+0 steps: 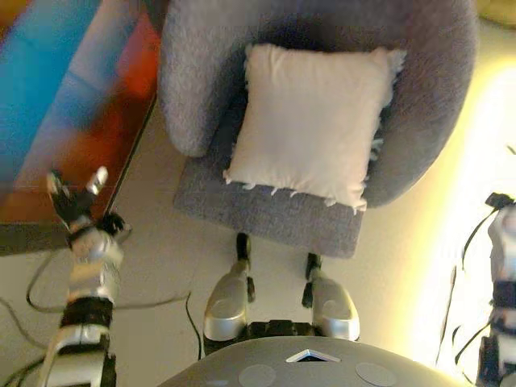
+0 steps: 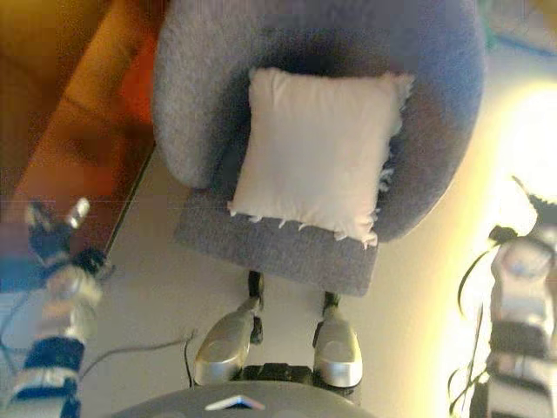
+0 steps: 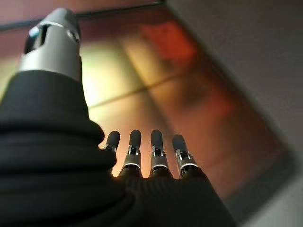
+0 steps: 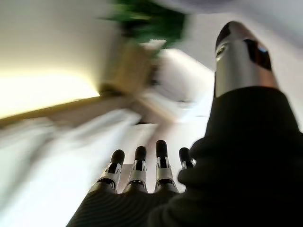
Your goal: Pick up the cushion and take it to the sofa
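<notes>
A white square cushion (image 1: 310, 121) with a fringed edge leans against the back of a grey armchair (image 1: 266, 211), straight ahead of me. Neither hand touches it. My left hand (image 1: 74, 201) is raised at the lower left, beside the chair's left arm, with its fingers (image 3: 156, 151) straight and open and nothing in it. The right hand (image 4: 137, 172) is out at the far right, level with the chair's front edge, also open and holding nothing. The picture's edge cuts it off in the eye views.
A wide orange-brown surface with seams (image 2: 78, 113) fills the left side, close to the left hand. Pale floor (image 1: 161, 242) lies between it and the armchair. A green plant (image 4: 147, 19) shows past the right hand.
</notes>
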